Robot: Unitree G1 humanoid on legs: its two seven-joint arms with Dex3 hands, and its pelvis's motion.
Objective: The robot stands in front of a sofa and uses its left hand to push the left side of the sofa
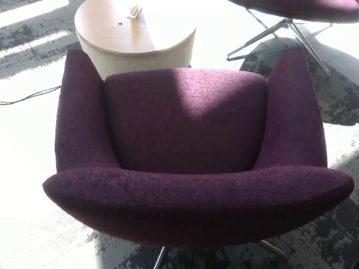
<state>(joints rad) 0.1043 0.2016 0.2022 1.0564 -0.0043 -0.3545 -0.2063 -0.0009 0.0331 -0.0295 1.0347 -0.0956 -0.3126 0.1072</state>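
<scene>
- We look down on a purple sofa [188,151], a one-seat piece in coarse woven cloth, which fills most of the head view.
- Its curved backrest runs across the lower part of the picture, nearest to us, and the seat cushion lies beyond it, toward the top.
- The two armrests rise at either side of the seat and taper to rounded tips pointing away from us; the left side of the sofa is at picture left.
- Sunlight falls across the far part of the seat cushion, while the nearer part is in shade.
- Thin metal legs show under the backrest at the bottom edge.
- Just beyond the sofa stands a round wooden table [168,47] with a pale side wall; a small light object [134,10] lies on its top, too small for us to identify.
- At the top right we see part of a second purple chair [305,8] on splayed metal legs.
- A dark cable [28,96] runs over the bright floor at the left.
- Neither of our hands shows, so we cannot tell their state.
</scene>
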